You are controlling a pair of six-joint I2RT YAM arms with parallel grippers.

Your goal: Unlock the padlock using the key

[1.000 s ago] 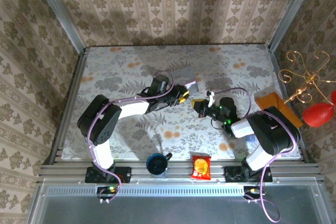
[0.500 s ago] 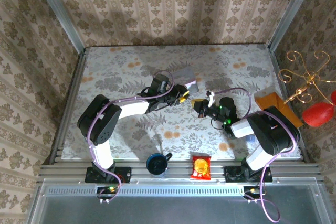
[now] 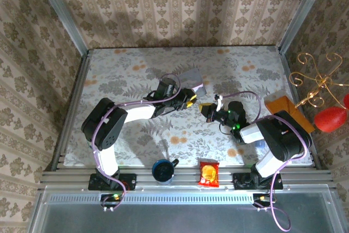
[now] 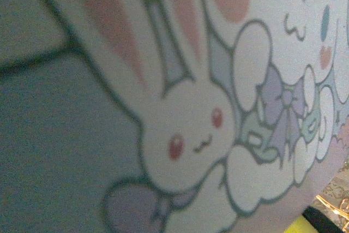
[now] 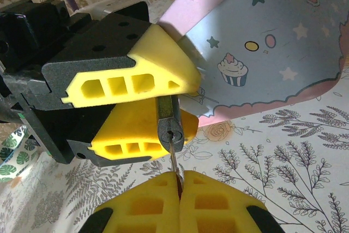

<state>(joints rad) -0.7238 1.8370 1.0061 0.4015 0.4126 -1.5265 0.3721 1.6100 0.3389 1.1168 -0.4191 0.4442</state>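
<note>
The padlock (image 5: 167,118) is found clamped between the yellow fingers of the left claw (image 3: 190,101), near the middle of the bench (image 3: 245,80), just beside the tin box (image 5: 272,47) (cartoon-printed lid). The key (image 5: 173,157) is pinched in the right claw (image 5: 179,188), with its blade entered in the keyhole.

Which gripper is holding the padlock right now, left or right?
The left gripper: its jaws clamp the padlock from both sides. The right gripper instead pinches the key, whose blade meets the padlock's keyhole.
</note>
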